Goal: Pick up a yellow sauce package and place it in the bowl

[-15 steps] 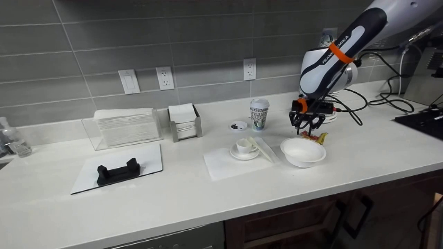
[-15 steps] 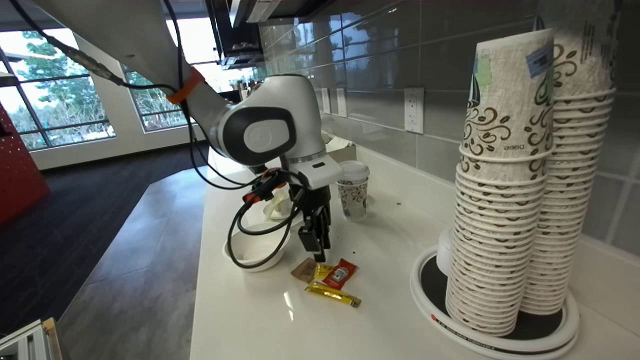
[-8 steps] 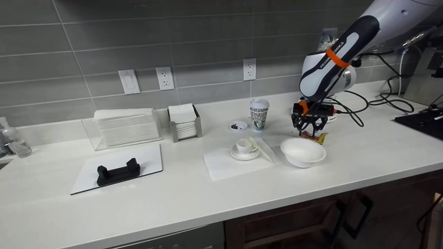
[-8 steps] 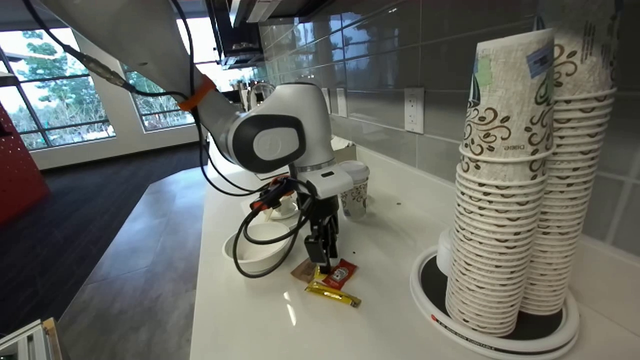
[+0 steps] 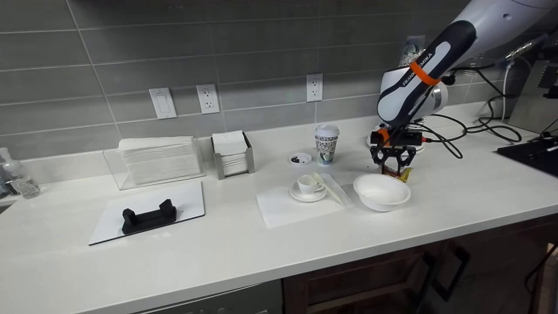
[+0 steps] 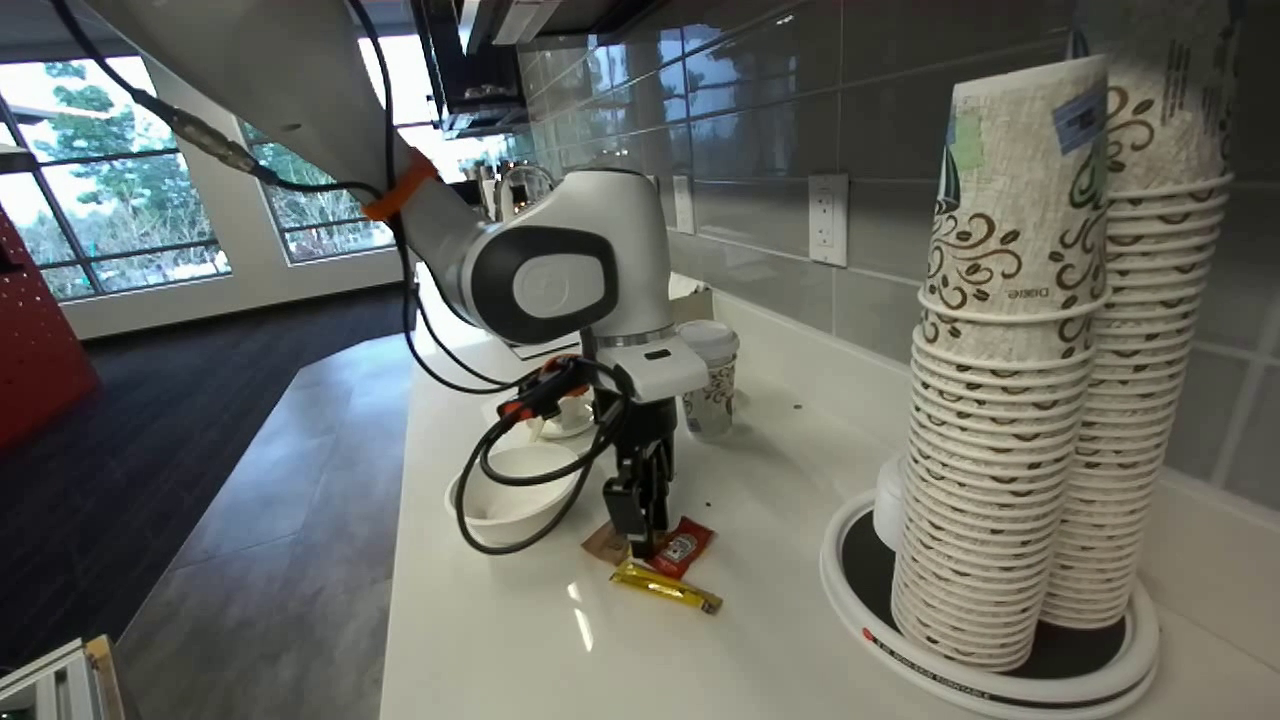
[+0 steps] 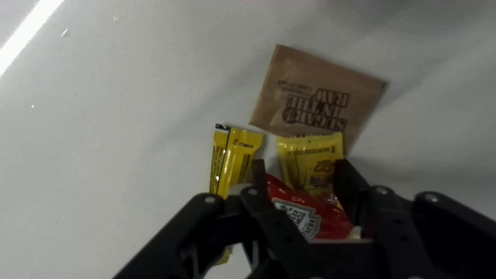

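The yellow sauce package (image 7: 310, 155) is a small square packet, partly under a red ketchup packet (image 7: 329, 223) and touching a brown sugar packet (image 7: 317, 93). My gripper (image 7: 300, 166) is open, with its fingertips on either side of the yellow package, low at the counter. In both exterior views the gripper (image 5: 391, 171) (image 6: 642, 548) points down among the packets and mostly hides the yellow package. A longer yellow stick packet (image 6: 668, 588) lies beside it, left of the fingers in the wrist view (image 7: 234, 159). The white bowl (image 5: 379, 203) stands near the packets; it also shows here (image 6: 520, 500).
A lidded paper cup (image 5: 326, 146), a small cup on a saucer (image 5: 305, 198) and a small white dish (image 5: 300, 158) stand on the counter. Tall stacks of paper cups (image 6: 1000, 500) stand on a round turntable (image 6: 850, 610). Black cables (image 6: 460, 500) hang from the wrist over the bowl.
The gripper has come down and shifted a little sideways onto the packets, so its fingertips now straddle the square yellow package. The packets and bowl have not visibly moved.
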